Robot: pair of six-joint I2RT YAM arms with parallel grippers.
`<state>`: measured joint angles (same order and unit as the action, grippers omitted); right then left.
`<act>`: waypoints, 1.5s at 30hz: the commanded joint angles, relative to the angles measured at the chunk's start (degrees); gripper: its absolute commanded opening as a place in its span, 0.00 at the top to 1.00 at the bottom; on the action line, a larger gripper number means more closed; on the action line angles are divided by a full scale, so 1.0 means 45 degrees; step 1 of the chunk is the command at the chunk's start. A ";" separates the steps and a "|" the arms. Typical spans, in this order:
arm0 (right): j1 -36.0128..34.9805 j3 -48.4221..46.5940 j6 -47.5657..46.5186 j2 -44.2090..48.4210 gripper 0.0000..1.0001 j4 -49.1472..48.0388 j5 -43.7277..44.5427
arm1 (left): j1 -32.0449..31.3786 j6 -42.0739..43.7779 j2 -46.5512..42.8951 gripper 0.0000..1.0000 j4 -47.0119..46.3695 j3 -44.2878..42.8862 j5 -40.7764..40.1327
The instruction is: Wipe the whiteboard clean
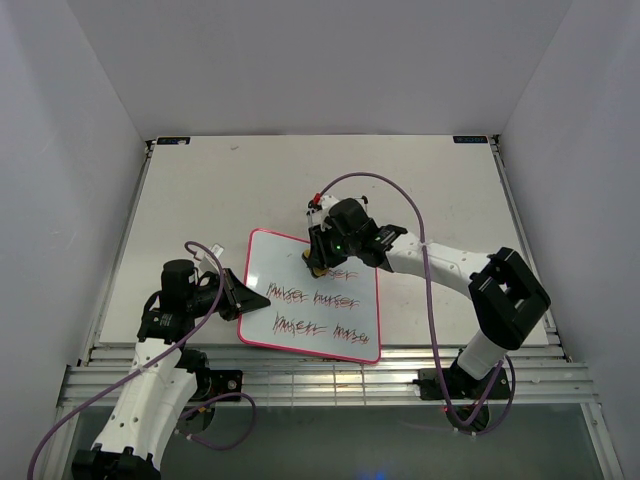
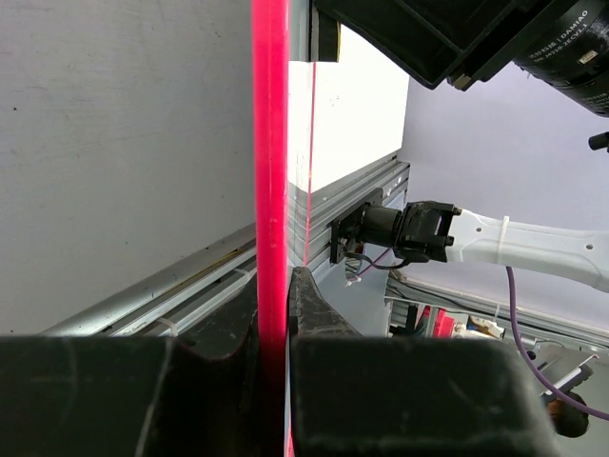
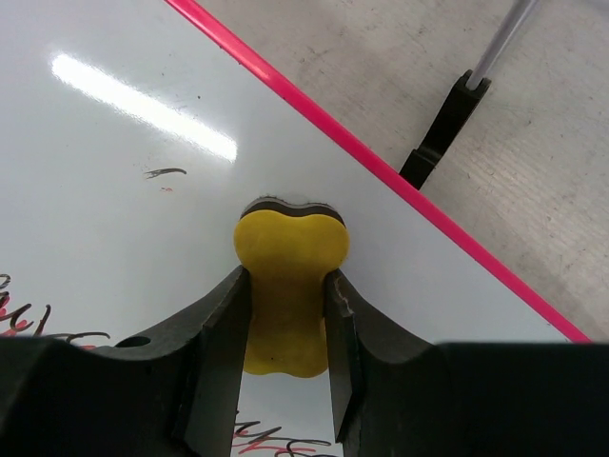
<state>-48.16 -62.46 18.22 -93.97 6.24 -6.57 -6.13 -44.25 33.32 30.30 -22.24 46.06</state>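
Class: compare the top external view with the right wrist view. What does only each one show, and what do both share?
Only the top external view: the left gripper shut on the whiteboard at its left edge, and the full rows of writing. Only the right wrist view: a black clip foot beyond the pink frame, and a small stray mark. Both: the right gripper shut on the yellow eraser, on the board.

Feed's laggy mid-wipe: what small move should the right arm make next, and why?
Probably drag the eraser toward the near edge, across the writing. The right gripper holds it on the board's blank far part; rows lie nearer, and the left gripper clamps the frame.
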 commanded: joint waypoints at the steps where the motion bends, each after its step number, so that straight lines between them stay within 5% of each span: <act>1: -0.0194 -0.0063 -0.0084 -0.0562 0.75 0.1074 0.0034 | -0.0102 0.0770 -0.0158 1.00 -0.0270 -0.0390 -0.0334; 19: -0.1798 -0.6374 -0.0221 -0.3492 0.75 0.2930 0.0170 | -0.0102 0.0829 -0.0100 1.00 -0.0289 -0.0370 -0.0236; 39: 0.1307 0.2254 0.1029 -0.0153 0.77 0.0196 -0.0102 | -0.0102 0.0693 -0.0393 1.00 -0.0094 -0.0468 -0.0725; 45: 0.1094 0.2024 0.1497 0.0121 0.79 -0.0097 -0.0533 | -0.0102 0.0692 -0.0451 1.00 -0.0094 -0.0468 -0.0744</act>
<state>-41.80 -55.18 24.01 -92.18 1.23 -8.75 -6.13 -44.93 32.36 30.24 -22.24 45.17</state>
